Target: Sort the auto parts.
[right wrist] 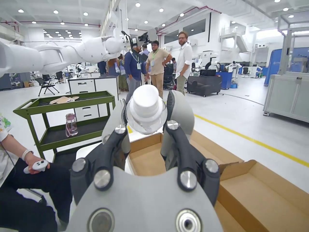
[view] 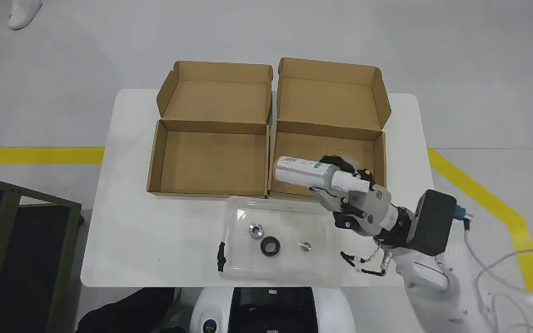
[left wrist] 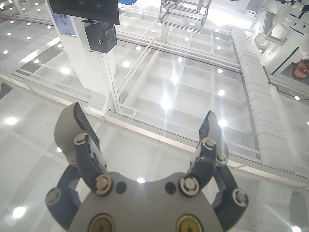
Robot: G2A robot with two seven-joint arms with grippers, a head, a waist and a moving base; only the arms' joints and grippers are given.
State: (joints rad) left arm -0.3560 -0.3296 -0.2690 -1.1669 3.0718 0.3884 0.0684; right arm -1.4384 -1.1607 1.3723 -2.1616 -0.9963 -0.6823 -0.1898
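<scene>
My right hand (view: 331, 181) sits right of centre in the top view. It is pinching a white cylinder (view: 301, 171) near its back end, one finger pressed on each side. The cylinder lies about level, with its cap end pointing toward the right of the frame. It hangs over the lower left corner of the right box (view: 333, 143), and the other end reaches about to the wall where the two boxes meet. Whether it touches the cardboard I cannot tell. In my right wrist view the same cylinder (right wrist: 144, 102) comes cap-first between the grey fingers (right wrist: 183, 114) of that hand (right wrist: 147, 113), with open brown cardboard beyond it.

The left box (view: 208, 162) and the right box stand side by side, touching, in the upper middle of the white desk (view: 125, 241). Both have their lids folded back toward the top of the frame.

Just below them, at lower centre, lies a clear tray (view: 287, 218) near the lower edge of the desk. In it a metal nut (view: 256, 230) sits just beside a black ring (view: 270, 247). A small metal piece (view: 305, 245) lies apart from them, toward the right. A dark piece (view: 221, 254) sits at the tray's left rim; I cannot tell what it is.

My left hand (left wrist: 144, 118) is turned up toward the ceiling (left wrist: 193, 73) of white panels and round lamps, its ribbed fingers (left wrist: 83, 119) spread wide.
</scene>
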